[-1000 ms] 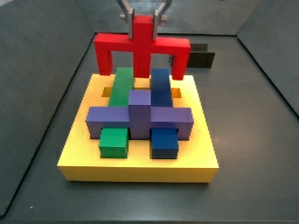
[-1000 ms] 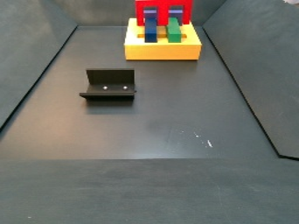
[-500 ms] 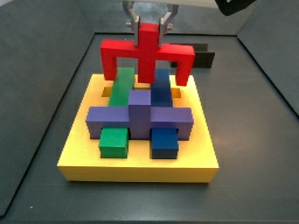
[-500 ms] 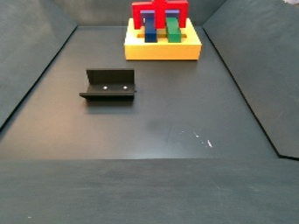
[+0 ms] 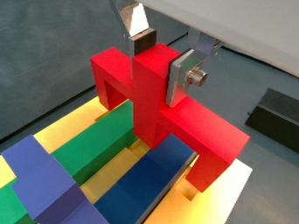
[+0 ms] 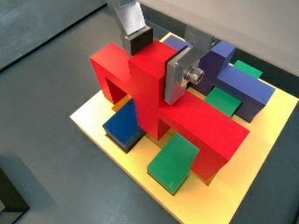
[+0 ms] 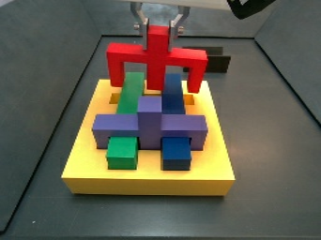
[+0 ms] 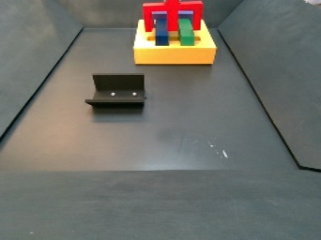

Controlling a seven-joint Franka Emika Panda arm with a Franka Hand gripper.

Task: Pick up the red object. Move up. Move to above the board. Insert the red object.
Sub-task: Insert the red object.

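Note:
The red object (image 7: 157, 58) is a bridge-shaped piece with a centre stem and two legs. My gripper (image 7: 158, 21) is shut on its stem and holds it over the far end of the yellow board (image 7: 88, 155). In both wrist views the silver fingers (image 5: 180, 74) (image 6: 176, 79) clamp the stem of the red object (image 5: 152, 96) (image 6: 146, 101). Its legs hang to the outer sides of the green bar (image 5: 87, 153) and the blue bar (image 5: 146, 179). A purple cross piece (image 7: 150, 122) lies across the bars. In a side view the red object (image 8: 174, 16) stands at the far end of the board (image 8: 175, 54).
The dark fixture (image 8: 118, 91) stands on the grey floor, well apart from the board. A dark block (image 7: 219, 63) shows behind the board, also in a wrist view (image 5: 278, 116). Grey walls enclose the floor.
The red object has shifted slightly right and a little down over the board since a second ago. It has hardly moved in the last half second.

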